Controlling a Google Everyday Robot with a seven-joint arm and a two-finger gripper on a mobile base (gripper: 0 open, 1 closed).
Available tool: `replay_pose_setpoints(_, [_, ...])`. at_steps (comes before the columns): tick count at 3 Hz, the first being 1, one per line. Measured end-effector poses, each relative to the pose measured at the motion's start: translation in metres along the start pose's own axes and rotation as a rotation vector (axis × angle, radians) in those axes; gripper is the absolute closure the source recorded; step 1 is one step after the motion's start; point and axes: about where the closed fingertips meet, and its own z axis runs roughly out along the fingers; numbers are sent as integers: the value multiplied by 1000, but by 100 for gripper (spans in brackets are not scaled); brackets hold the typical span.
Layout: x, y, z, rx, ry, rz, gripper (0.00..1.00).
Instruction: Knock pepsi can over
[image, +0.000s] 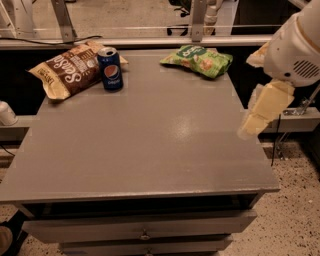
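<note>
The pepsi can (110, 68) stands upright at the table's far left. It is dark blue with a silver top and a round logo. It touches the right edge of the brown chip bag (67, 71). The green snack bag (198, 60) lies at the far right of the table. My arm (295, 47) comes in from the right edge of the view. My gripper (256, 120) is a pale yellow piece hanging down at the table's right edge, far from the can.
The grey table (145, 145) has a drawer front with a small knob (144, 235) below its near edge. A metal rail (150, 41) and frame posts run behind the table. A white object (6, 113) sits at the left, below table height. Speckled floor shows at the right.
</note>
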Motion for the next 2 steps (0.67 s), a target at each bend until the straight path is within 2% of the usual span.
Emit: replay_pose_setpoints(2, [-100,-20,52,17,-260,44,0])
